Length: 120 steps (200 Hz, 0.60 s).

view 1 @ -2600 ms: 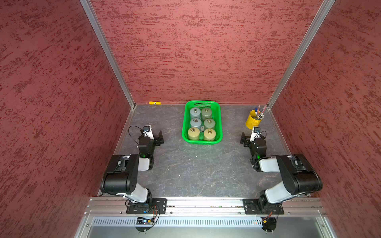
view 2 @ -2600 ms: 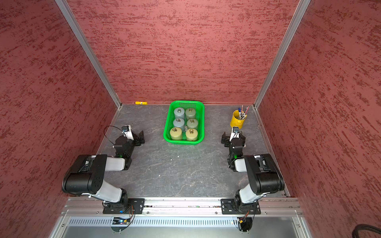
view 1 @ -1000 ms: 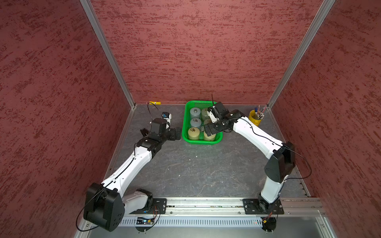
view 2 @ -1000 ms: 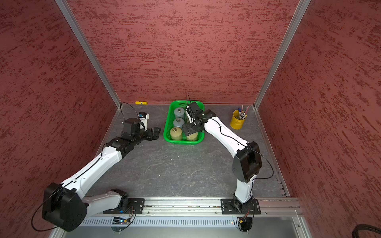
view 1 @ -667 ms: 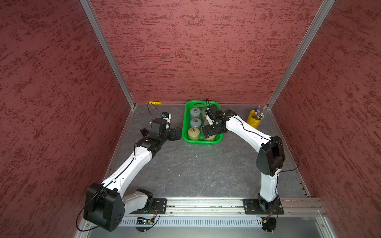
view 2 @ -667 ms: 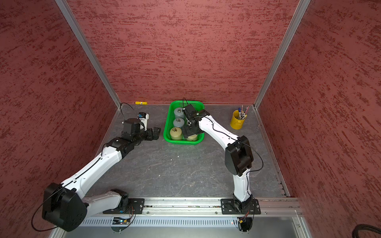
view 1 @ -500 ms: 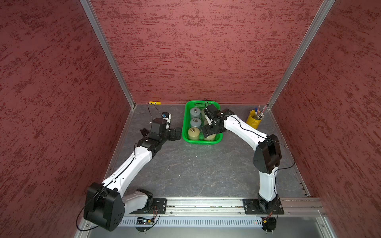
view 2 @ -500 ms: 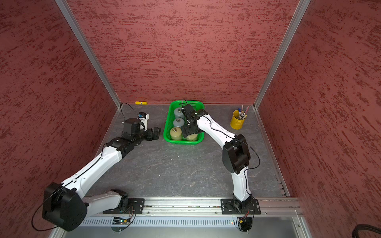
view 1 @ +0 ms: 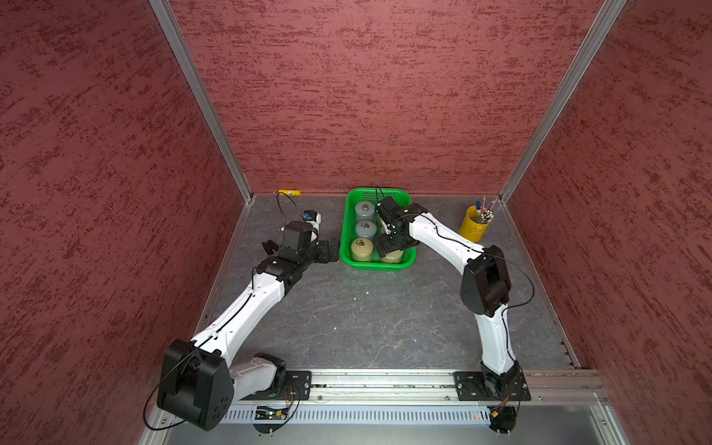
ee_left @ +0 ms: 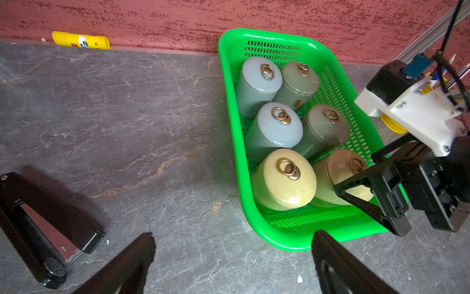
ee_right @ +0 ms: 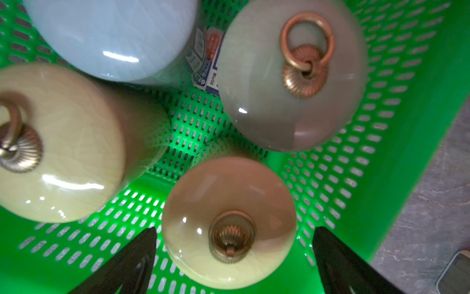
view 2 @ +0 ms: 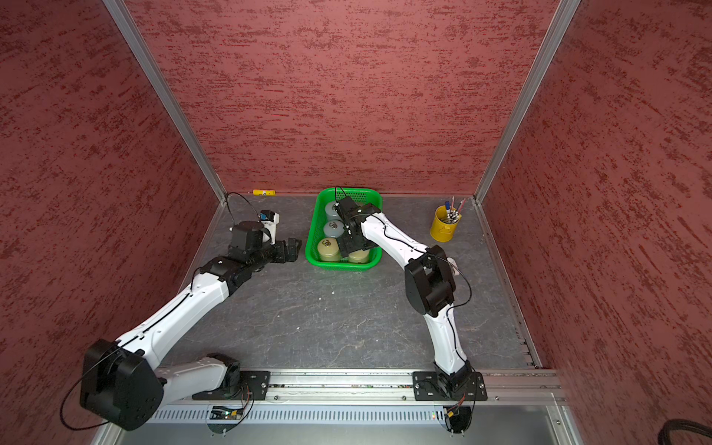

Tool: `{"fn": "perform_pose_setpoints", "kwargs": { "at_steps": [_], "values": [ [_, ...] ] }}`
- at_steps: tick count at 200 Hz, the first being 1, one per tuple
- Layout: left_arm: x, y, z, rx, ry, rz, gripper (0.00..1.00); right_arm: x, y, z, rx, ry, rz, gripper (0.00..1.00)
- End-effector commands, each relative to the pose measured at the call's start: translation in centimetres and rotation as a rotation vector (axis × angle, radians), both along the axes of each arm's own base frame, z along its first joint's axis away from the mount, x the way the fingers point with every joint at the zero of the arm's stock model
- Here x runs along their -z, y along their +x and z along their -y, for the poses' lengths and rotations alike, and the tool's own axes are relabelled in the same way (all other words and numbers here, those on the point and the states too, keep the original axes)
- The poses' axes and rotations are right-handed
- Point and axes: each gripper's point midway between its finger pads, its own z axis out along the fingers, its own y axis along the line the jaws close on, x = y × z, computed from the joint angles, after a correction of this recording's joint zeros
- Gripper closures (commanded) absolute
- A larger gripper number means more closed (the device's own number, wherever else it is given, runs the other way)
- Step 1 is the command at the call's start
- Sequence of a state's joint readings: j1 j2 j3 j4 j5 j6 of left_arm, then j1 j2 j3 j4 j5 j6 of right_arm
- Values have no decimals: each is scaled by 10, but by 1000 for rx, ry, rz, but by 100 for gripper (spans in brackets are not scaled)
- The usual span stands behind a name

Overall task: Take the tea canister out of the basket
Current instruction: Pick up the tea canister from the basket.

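Note:
The green basket (view 1: 379,266) (view 2: 339,266) stands at the back middle of the table and holds several lidded tea canisters with brass ring knobs. My right gripper (view 1: 391,244) (ee_right: 235,230) hangs open over the basket's front right corner. Its two fingers straddle a cream tea canister (ee_right: 229,221) (ee_left: 338,168) without touching it. This canister is mostly covered by the gripper in both top views. My left gripper (view 1: 331,248) (ee_left: 232,235) is open and well above the table just left of the basket, with one finger close to the basket's rim (ee_left: 279,239).
A yellow pen bucket (view 1: 476,227) stands right of the basket. A yellow glue stick (ee_left: 81,40) lies along the back wall. A black stapler (ee_left: 45,229) lies on the table near my left gripper. Red walls close in three sides.
Both arms have reached out from their folded rest pose. In the last second my right gripper shifted toward the basket's front right canister, while the left arm stayed still.

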State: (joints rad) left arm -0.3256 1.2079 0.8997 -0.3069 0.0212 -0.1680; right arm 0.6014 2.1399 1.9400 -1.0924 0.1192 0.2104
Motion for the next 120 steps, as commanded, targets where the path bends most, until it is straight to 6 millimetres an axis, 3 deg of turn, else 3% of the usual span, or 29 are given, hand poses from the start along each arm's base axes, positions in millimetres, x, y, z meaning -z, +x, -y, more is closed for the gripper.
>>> {"fn": "perform_pose_setpoints", "kwargs": {
  "at_steps": [1,64,120],
  "values": [
    [-4,1,2,3,-4,11,0,2,3,2,10,-31,7,1],
    [-3,0,2,2,-4,6,0,10,3,-4,-5,-21,-24,9],
    [-2,-2,1,-1,-7,1,0,19,5,7,3,-32,-43,19]
  ]
}}
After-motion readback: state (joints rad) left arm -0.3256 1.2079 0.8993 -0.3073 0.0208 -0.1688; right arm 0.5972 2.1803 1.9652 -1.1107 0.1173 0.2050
